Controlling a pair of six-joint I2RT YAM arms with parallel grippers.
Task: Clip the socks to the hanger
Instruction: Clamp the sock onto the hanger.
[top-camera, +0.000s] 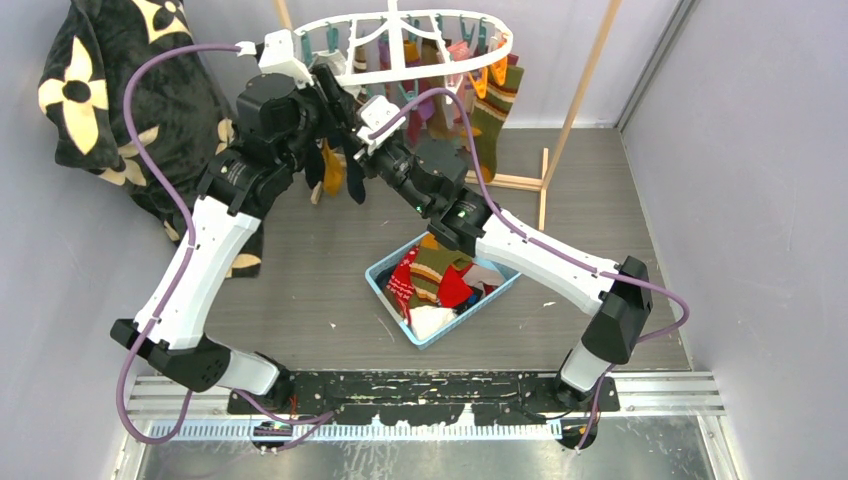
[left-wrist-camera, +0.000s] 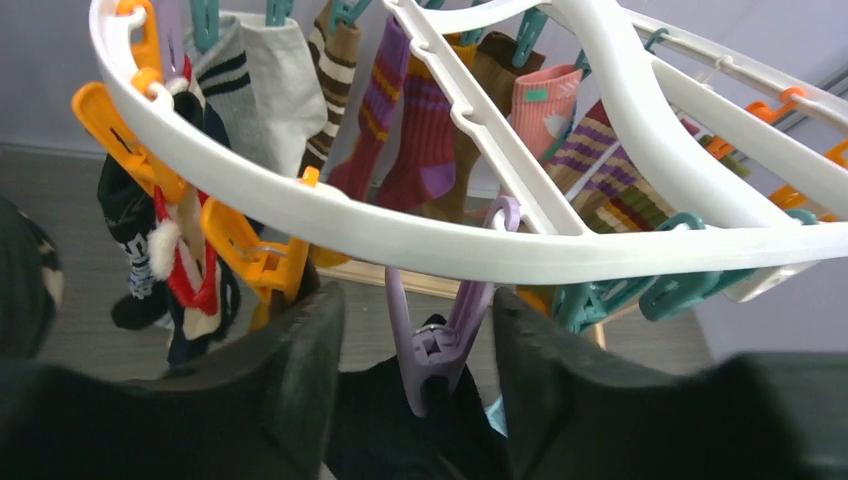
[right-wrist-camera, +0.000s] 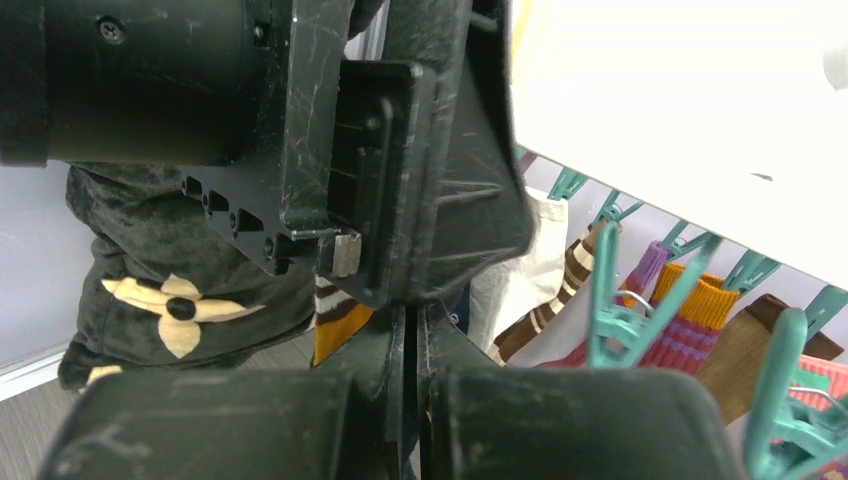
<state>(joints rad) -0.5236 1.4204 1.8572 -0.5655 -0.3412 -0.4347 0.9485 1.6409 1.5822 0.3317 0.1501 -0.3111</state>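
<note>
The white oval hanger (top-camera: 400, 62) hangs at the top centre with several socks (top-camera: 492, 110) clipped on it. In the left wrist view my left gripper (left-wrist-camera: 418, 300) is open just under the hanger's rim (left-wrist-camera: 400, 232), its fingers on either side of a lilac clip (left-wrist-camera: 445, 345) without touching it. A dark sock (left-wrist-camera: 395, 425) sits at the clip's lower tips. My right gripper (right-wrist-camera: 412, 318) is shut, apparently on this dark sock (top-camera: 352, 178), right below the left gripper (top-camera: 335, 90). Striped socks (left-wrist-camera: 420, 130) hang behind.
A light blue basket (top-camera: 385, 275) with several loose socks (top-camera: 440, 282) stands on the floor below the arms. A black flowered blanket (top-camera: 110, 80) lies at the left. A wooden pole rack (top-camera: 585, 90) holds up the hanger. Orange clips (left-wrist-camera: 250, 255) and teal clips (left-wrist-camera: 690, 285) dangle nearby.
</note>
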